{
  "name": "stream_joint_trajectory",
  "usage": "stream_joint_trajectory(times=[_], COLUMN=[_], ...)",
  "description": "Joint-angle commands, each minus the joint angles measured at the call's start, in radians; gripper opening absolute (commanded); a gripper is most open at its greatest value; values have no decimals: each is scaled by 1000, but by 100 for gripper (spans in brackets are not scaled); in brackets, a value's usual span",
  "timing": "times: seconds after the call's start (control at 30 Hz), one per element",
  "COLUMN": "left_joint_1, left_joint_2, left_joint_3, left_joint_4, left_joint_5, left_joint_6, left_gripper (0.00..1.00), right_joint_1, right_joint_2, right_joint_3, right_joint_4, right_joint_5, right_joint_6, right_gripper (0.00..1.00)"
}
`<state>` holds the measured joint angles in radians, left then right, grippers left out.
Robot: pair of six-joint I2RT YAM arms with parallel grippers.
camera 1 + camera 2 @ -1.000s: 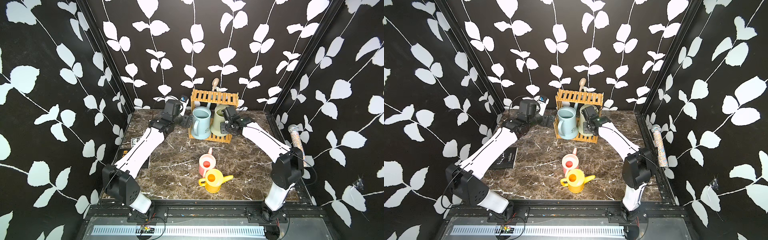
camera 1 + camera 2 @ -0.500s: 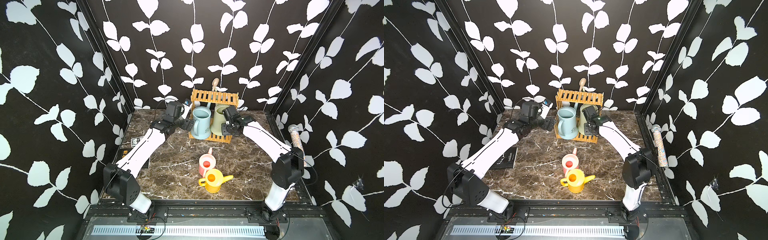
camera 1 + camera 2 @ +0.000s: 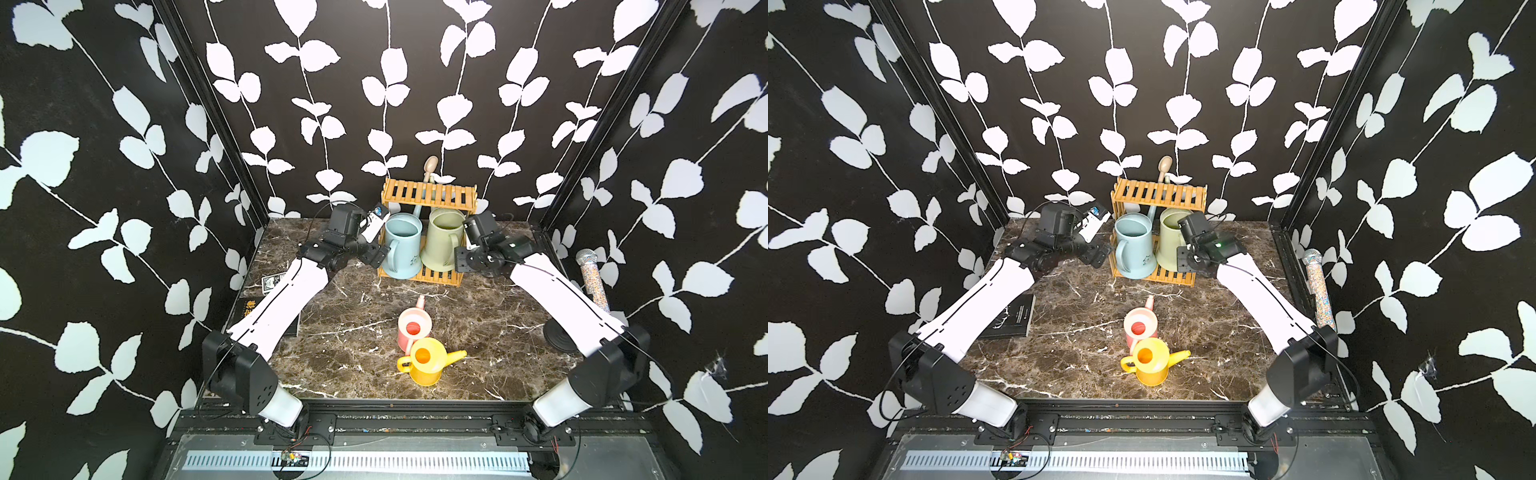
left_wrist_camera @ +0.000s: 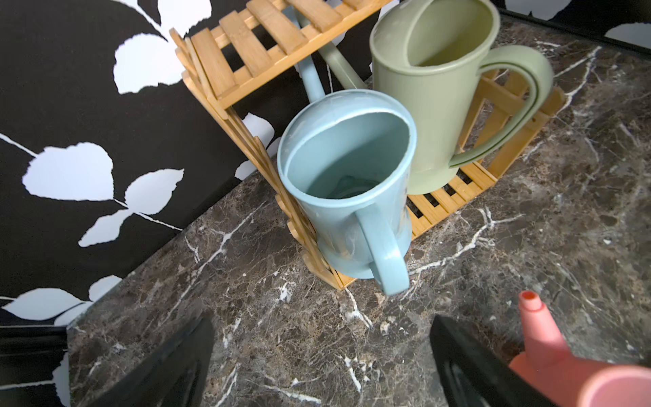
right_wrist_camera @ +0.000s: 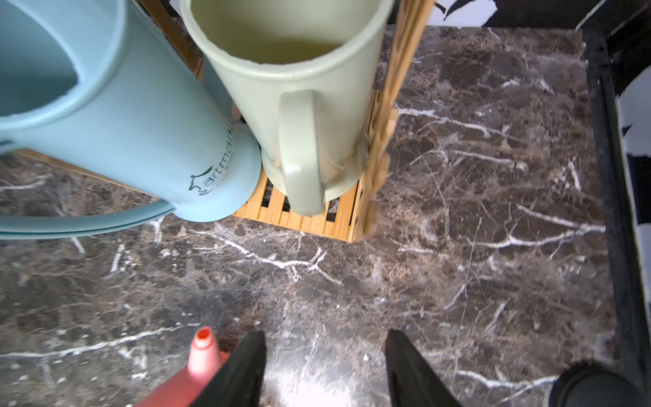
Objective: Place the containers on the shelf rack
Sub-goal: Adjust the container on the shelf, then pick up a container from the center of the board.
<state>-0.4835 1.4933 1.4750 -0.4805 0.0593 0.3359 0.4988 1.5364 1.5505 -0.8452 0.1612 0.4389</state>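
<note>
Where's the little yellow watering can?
In both top views the yellow watering can stands upright on the marble table near its front edge, just in front of the pink watering can and well away from the wooden rack.

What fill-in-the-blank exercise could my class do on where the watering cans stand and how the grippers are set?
The pale blue can and the sage green can stand on the shelf rack's ____ tier.
The pink can and the yellow can stand on the marble ____.
The left gripper and the right gripper both have their jaws ____.
Missing words: lower; table; open.
</note>
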Motion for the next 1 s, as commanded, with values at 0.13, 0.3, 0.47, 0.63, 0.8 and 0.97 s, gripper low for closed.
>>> stream_joint_trajectory(times=[0.13,0.3,0.47,0.63,0.8,0.97], left_joint_1=[2,0,0,7,72,141], left_joint_2=[-85,-113,-142,-179,-193,-208], left_joint_3=[-66,-145,-225,-321,-343,-351], left_joint_4=[-150,-172,-156,-132,-100,-69], left_joint_5=[162,293,310,243,247,261], left_joint_6=[96,122,100,116,79,39], left_gripper=[98,98,98,98,99,98], right_joint_1=[-4,-2,45,150,231,274], right_joint_2=[-157,-215,-196,-138,-77,-31], right_joint_3=[-149,-280,-343,-343,-312,-309], right_joint_4=[2,108,160,160,135,104], right_joint_5=[-97,-190,-276,-318,-337,-353], right_joint_6=[53,-9,20,102,110,80], right_gripper=[76,90,96,95,91,84])
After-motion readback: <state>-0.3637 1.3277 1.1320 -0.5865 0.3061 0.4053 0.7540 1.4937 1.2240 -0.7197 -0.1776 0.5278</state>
